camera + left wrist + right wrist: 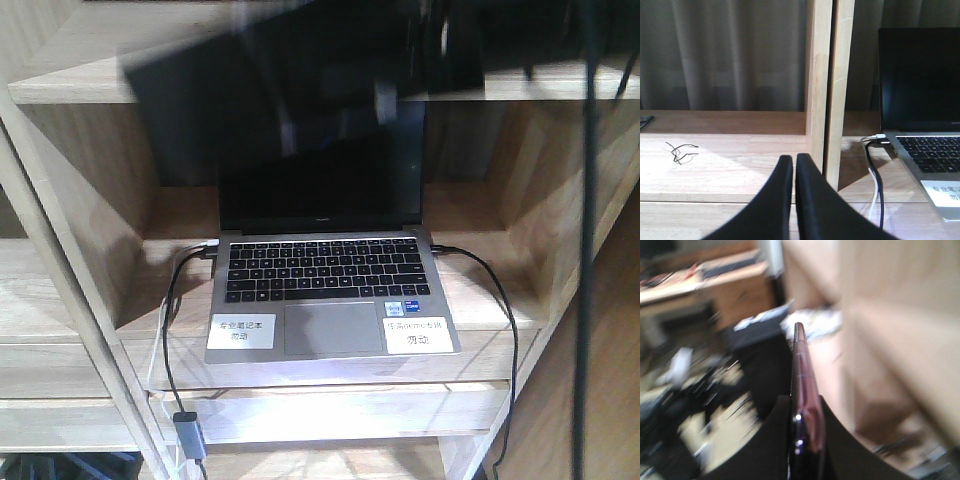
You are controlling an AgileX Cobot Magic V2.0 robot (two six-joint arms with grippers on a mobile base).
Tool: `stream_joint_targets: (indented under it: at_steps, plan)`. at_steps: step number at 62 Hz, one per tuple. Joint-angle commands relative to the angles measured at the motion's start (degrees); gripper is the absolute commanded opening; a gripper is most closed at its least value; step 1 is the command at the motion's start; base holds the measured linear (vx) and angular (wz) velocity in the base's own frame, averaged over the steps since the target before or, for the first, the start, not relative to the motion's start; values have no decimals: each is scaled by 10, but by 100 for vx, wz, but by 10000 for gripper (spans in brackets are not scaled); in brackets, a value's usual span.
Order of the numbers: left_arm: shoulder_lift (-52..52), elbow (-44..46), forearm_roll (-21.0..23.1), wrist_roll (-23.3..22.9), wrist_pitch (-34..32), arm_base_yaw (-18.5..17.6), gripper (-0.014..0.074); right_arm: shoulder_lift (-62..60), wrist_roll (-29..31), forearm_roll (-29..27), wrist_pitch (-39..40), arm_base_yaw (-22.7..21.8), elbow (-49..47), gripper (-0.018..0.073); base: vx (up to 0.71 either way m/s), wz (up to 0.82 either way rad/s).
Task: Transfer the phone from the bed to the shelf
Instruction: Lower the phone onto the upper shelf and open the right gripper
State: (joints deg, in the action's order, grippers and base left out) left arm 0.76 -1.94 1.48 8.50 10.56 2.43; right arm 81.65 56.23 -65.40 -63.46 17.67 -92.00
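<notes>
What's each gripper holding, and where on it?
Right gripper holds the phone edge-on, clamped across its faces near one end. Left gripper is shut, empty.

Pale wood-grain shelf; grey laptop, black screen; pinkish-black phone.

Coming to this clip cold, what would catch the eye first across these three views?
An open grey laptop with a dark screen fills the middle compartment of the pale wood shelf, cables plugged in at both sides. In the right wrist view, the right gripper clamps the phone edge-on against a blurred background. The left gripper is shut and empty, near a shelf upright.
</notes>
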Motion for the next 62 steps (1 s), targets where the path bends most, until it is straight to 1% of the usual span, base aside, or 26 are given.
stream_joint_targets:
  at_steps: [1,7,17,22,27,36,45,62]
  plan:
    - [8,12,5,-3,-41,-2,1,-10,-2,-43,85,-1,-50,-2,0,0]
    - [8,12,5,-3,-41,-2,1,13,-2,-52,112,1,-90,-2,0,0]
    - [8,12,5,-3,-41,-2,1,79,-4,-75,113,1,-171,-2,0,0]
    - [8,12,5,-3,-41,-2,1,121,-9,-99,114,1,-210,-2,0,0]
    - [8,12,5,-3,-41,-2,1,160,-11,-116,122,14,-250,-2,0,0]
    - [8,12,5,-3,-41,-2,1,228,-13,-118,157,39,-309,-2,0,0]
    - [8,12,5,-3,-41,-2,1,278,-19,-118,191,46,-335,-2,0,0]
    - [8,12,5,-3,-41,-2,1,322,-20,-107,221,45,-336,-2,0,0]
